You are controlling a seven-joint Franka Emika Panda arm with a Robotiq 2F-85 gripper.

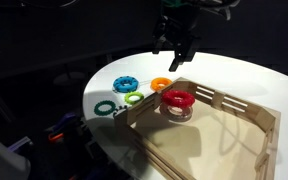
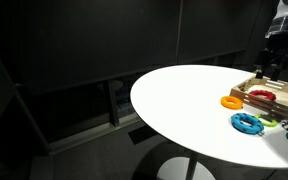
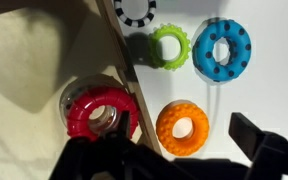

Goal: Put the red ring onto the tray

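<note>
The red ring (image 1: 177, 99) lies inside the plywood tray (image 1: 234, 102), near its corner, on top of a small clear round thing. It also shows in the wrist view (image 3: 96, 115) and in an exterior view (image 2: 262, 96). My gripper (image 1: 176, 45) is open and empty, well above the tray's near wall. In the wrist view the gripper (image 3: 186, 130) spans the orange ring (image 3: 182, 125), with the tray wall (image 3: 114, 45) by one finger. The gripper also shows in an exterior view (image 2: 267, 68).
Outside the tray, on the round white table (image 1: 234, 70), lie the orange ring (image 1: 161, 84), a blue ring (image 1: 126, 84), a small green ring (image 1: 134, 98) and a dark ring with white marks (image 1: 105, 107). The table edge is close to them.
</note>
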